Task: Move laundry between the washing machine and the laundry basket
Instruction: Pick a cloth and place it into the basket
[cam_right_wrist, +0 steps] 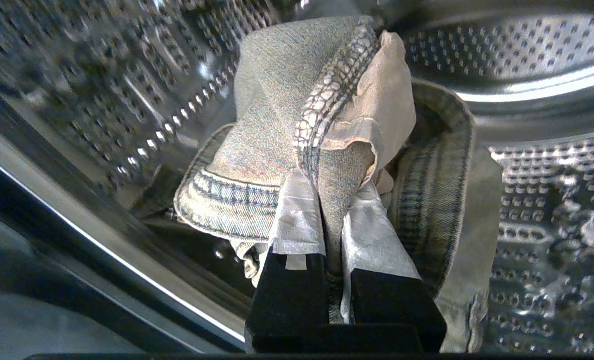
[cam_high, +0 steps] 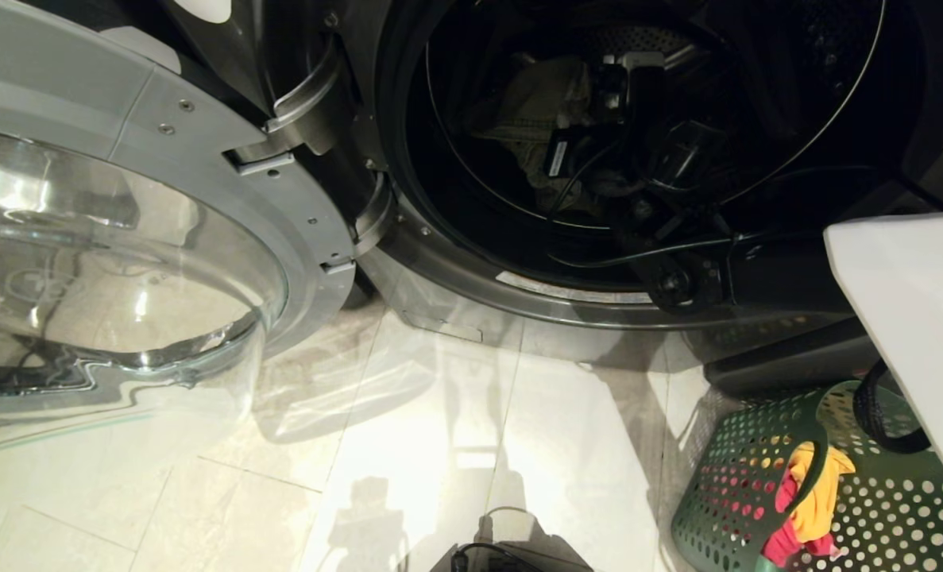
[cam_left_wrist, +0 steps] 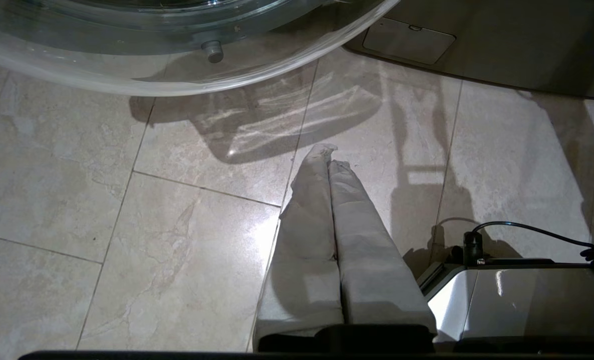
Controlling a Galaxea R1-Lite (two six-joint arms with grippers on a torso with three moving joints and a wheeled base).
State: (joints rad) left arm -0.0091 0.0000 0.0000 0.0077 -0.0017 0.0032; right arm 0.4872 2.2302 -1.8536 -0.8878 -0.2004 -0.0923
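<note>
- The right gripper [cam_right_wrist: 334,200] was deep inside the washing machine [cam_high: 455,262] drum, its two padded fingers [cam_right_wrist: 297,220] pinching a fold of the faded jeans [cam_right_wrist: 276,125].
- The jeans were bunched up against the perforated drum wall, waistband seam showing.
- The round glass door [cam_high: 114,262] hung wide open on the left.
- The left gripper [cam_left_wrist: 329,155] was parked low over the tiled floor [cam_left_wrist: 126,225], fingers pressed together, holding nothing.
- The green laundry basket [cam_high: 757,477] sat on the floor at lower right with yellow-orange [cam_high: 821,492] and red [cam_high: 781,540] garments inside.
</note>
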